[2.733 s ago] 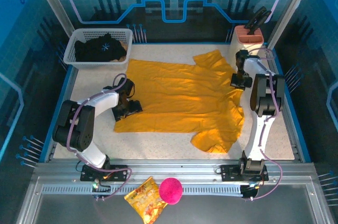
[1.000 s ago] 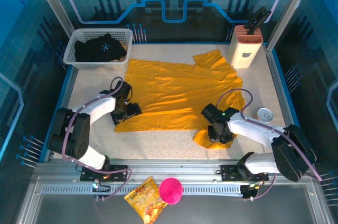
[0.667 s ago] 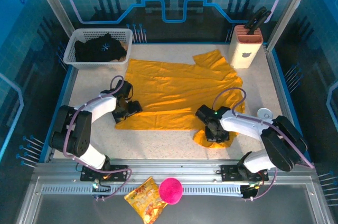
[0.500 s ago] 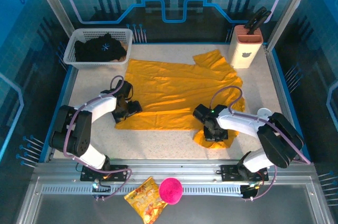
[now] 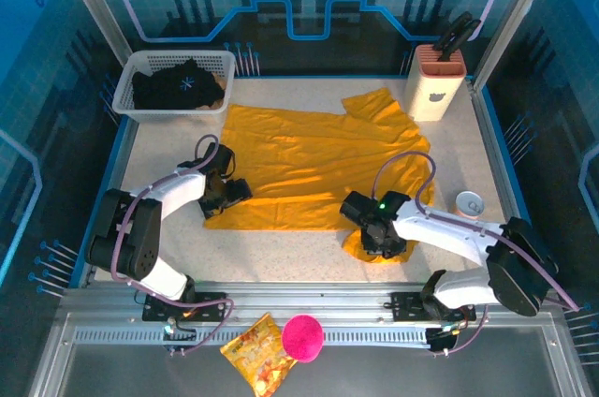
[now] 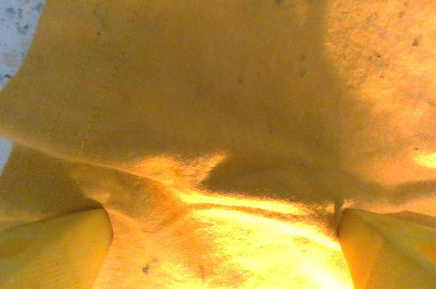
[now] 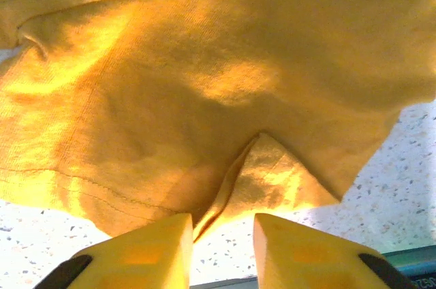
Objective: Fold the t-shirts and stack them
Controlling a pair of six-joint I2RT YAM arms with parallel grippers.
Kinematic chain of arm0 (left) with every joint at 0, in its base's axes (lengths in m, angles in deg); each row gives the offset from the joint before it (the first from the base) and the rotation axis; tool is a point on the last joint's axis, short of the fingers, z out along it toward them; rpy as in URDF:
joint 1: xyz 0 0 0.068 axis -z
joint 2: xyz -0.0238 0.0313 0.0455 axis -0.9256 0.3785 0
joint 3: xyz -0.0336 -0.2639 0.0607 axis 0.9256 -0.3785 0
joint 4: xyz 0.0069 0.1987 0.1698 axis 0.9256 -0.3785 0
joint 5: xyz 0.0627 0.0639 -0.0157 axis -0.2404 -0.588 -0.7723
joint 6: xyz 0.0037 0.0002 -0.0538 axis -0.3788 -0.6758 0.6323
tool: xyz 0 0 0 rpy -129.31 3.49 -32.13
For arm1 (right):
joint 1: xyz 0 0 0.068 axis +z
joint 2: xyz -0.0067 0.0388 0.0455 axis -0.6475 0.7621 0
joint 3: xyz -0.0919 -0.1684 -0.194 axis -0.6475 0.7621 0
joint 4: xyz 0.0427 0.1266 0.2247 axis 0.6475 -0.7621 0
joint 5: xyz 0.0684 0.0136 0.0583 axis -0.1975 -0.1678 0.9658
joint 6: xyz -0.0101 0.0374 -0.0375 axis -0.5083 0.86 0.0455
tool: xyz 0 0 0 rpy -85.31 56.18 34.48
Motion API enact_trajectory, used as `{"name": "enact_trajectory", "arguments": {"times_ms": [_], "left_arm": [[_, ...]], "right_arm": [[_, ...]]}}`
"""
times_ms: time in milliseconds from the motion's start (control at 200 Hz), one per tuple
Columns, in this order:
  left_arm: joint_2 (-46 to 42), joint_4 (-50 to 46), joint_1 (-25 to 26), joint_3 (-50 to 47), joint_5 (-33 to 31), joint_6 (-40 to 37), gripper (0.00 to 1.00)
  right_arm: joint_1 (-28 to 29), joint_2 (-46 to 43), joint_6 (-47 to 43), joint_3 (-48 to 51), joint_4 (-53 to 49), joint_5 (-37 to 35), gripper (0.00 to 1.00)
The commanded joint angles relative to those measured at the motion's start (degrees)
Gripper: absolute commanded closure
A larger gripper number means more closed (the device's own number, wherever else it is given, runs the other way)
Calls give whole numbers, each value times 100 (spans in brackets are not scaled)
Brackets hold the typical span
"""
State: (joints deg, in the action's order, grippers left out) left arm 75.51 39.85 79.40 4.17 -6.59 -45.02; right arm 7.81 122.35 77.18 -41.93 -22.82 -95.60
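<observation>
Worktable [image 5: 281, 264], speckled and railed on all sides. A mustard-orange t-shirt [image 5: 309, 158] lay spread flat over its middle, hem to the left, one sleeve at the far right and the other bunched at the near right. Bare tabletop ran as a strip along the near rail, as a wider band down the left side, and as a wider patch on the right, where a small can [image 5: 468, 202] stood. A white basket [image 5: 122, 97] sat in the far left corner, just beside the shirt's far hem corner, and held a black t-shirt [image 5: 178, 88]. A knife block [image 5: 433, 83] stood in the far right corner, near the far sleeve. A snack bag [image 5: 260, 360] and a pink ball [image 5: 302, 337] lay off the table on the front ledge. The left gripper [image 5: 234, 193] [image 6: 221, 217] sat low on the near left hem corner, its fingers spread wide with the cloth lying across the gap. The right gripper [image 5: 379, 238] [image 7: 221, 221] sat at the bunched near sleeve with its fingers narrow. A pleat of the sleeve ran down into the gap at the cloth's edge; whether it was pinched could not be told.
</observation>
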Motion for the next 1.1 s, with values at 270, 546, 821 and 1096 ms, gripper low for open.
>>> {"name": "enact_trajectory", "arguments": {"times_ms": [270, 546, 821, 1096], "left_arm": [[430, 161, -4, -27, 406, -155, 12], [259, 148, 5, -204, 588, -129, 12], [-264, 48, 215, -802, 653, 26, 12], [-824, -749, 216, 125, 433, -240, 8]], "right_arm": [[-136, 872, 153, -70, 213, -76, 74], [377, 1344, 504, -180, -134, -64, 96], [585, 693, 876, -109, -636, -217, 92], [-611, -51, -204, -617, -436, -597, 78]]}}
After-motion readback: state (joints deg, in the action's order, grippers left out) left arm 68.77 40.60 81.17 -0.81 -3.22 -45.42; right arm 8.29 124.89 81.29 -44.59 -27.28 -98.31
